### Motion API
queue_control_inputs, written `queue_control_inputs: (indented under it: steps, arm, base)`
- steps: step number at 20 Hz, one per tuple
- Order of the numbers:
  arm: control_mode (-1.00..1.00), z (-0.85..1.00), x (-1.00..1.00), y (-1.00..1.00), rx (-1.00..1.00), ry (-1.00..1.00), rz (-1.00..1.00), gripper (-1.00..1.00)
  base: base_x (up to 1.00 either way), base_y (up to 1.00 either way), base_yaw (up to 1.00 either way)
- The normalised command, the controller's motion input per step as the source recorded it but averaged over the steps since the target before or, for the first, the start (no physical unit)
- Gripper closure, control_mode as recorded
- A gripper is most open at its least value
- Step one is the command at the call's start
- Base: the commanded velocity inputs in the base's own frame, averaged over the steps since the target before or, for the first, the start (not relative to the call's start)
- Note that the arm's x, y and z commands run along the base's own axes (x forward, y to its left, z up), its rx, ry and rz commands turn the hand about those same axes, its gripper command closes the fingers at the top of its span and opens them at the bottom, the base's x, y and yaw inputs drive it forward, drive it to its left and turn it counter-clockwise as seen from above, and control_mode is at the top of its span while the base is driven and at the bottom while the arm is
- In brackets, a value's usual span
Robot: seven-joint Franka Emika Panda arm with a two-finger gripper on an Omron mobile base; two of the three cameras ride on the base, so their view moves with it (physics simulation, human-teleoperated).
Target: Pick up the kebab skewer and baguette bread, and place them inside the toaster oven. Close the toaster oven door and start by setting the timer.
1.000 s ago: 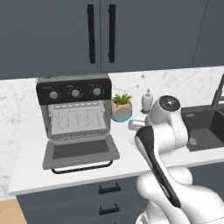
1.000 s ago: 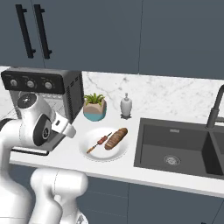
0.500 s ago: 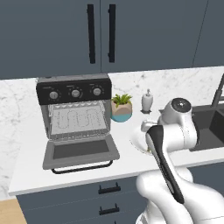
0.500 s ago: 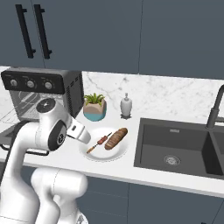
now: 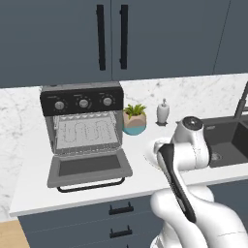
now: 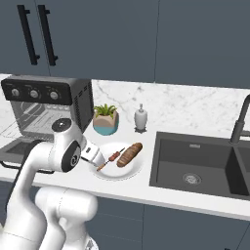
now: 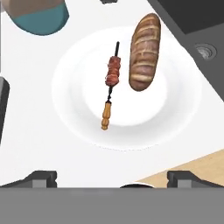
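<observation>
On a white plate (image 7: 70,118) lie the kebab skewer (image 7: 110,83) and, just to its right, the golden-brown baguette bread (image 7: 143,52). My gripper (image 7: 113,178) hovers above the plate's near edge, open, with the fingertips (image 7: 41,177) wide apart and nothing between them. From the right base view the gripper (image 6: 99,162) is at the left rim of the plate (image 6: 117,172), close to the skewer (image 6: 111,158) and the baguette (image 6: 130,154). The toaster oven (image 5: 82,123) stands to the left with its door (image 5: 89,167) folded down flat and the wire rack showing.
A teal plant pot (image 6: 106,122) and a white soap dispenser (image 6: 141,118) stand behind the plate. The dark sink (image 6: 195,166) with its faucet lies to the right. Dark cabinets hang above the marble counter. The oven's open door juts toward the counter's front edge.
The arm has swung right, from in front of the oven to the plate. The hand now hangs over the plate's left edge. Skewer, baguette and oven door have not moved.
</observation>
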Motion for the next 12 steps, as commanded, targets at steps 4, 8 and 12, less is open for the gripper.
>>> queue_control_inputs:
  steps: [4,8,12]
  arm:
    - [-1.0,-0.39,0.09,-0.21,0.0,0.1,0.0,-1.0]
    - [-1.0,-0.19,0.37,-0.08,0.0,0.14,0.0,-1.0]
    - [-1.0,-0.2,0.48,0.0,0.03,0.18,0.0,-1.0]
  base:
    - [0.0,0.0,0.0]
    - [0.0,0.0,0.0]
    - [0.0,0.0,0.0]
